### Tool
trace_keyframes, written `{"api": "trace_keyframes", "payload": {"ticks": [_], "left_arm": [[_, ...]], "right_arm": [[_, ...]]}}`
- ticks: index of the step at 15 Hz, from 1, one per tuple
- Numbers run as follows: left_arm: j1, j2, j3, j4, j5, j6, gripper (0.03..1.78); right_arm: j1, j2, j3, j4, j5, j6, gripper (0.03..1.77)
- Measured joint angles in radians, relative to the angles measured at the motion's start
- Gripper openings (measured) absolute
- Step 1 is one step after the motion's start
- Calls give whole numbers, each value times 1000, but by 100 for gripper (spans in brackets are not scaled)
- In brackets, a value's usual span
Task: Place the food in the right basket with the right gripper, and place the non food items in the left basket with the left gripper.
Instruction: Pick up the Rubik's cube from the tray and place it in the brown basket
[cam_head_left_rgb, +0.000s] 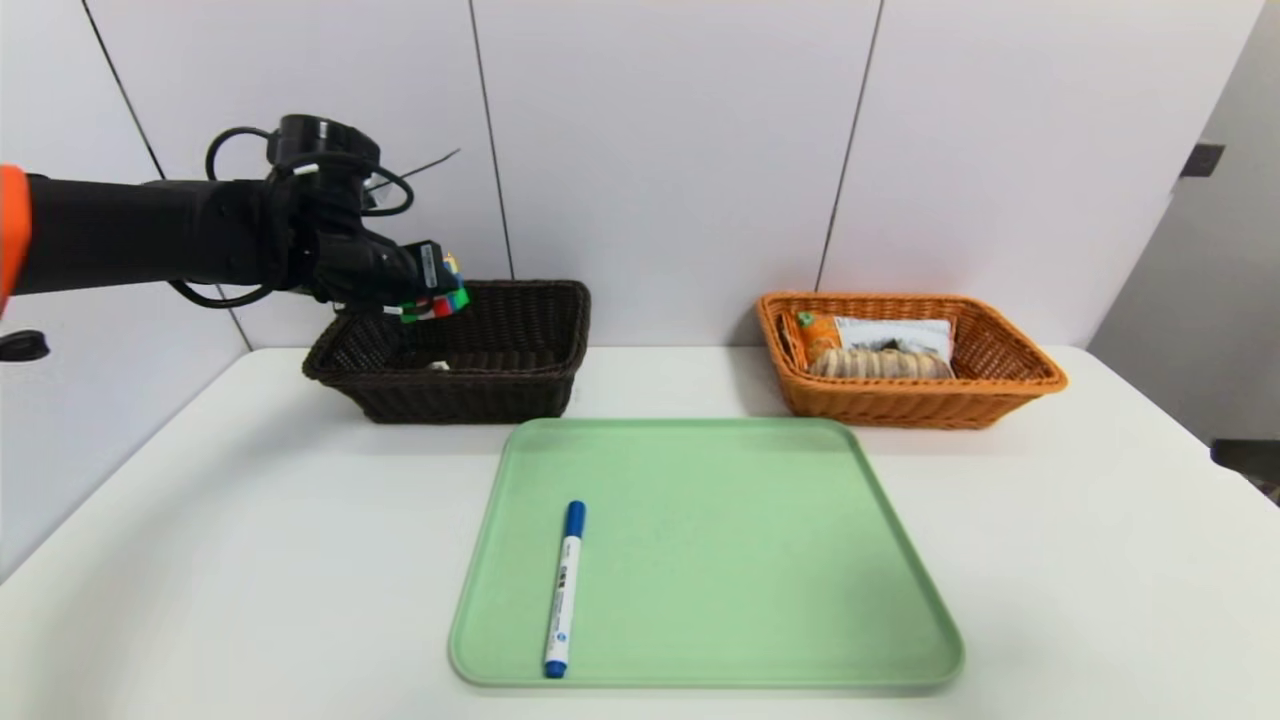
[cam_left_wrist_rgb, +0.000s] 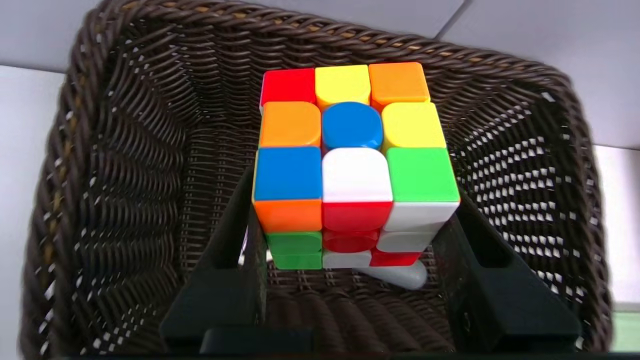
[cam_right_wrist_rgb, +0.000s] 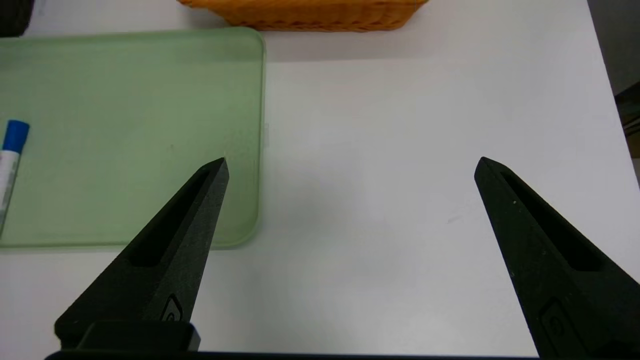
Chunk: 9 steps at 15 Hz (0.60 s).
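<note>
Head view: right basket holds snack bag and bread roll

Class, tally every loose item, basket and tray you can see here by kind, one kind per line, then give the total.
Food: 2, snack bag and bread roll, in the orange basket
Non-food: 3, puzzle cube held by the left gripper, marker, grey-white item in the dark basket
Baskets: 2
Trays: 1, green tray
Total: 8
</note>
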Motion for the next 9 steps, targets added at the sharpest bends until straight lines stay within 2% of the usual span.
{"api": "trace_keyframes", "payload": {"ticks": [9], "left_arm": [[20, 157, -123, 71, 1, 21, 93]], "right_arm": [[1, 8, 7, -43, 5, -5, 170]]}}
